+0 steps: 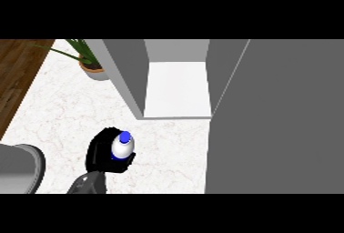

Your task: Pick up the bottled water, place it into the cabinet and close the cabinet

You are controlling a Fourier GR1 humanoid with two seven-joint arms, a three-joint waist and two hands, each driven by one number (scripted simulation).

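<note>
The bottled water [123, 145], white with a blue cap, is seen from above at the lower left of the head view. My left hand [102, 154] is shut on it: the black fingers curl round its left side and under it. The grey forearm [87, 183] comes in from the lower edge. The bottle stands over the marble counter [67, 113], a little in front of and to the left of the open cabinet [176, 88], whose pale inside shows. The cabinet's grey door [275, 118] stands open and fills the right side. My right hand does not show.
A potted plant [91, 63] stands at the back left, next to the cabinet's left wall [124, 73]. A grey rounded thing [20, 168] sits at the lower left edge. A wooden strip [17, 73] runs along the counter's far left.
</note>
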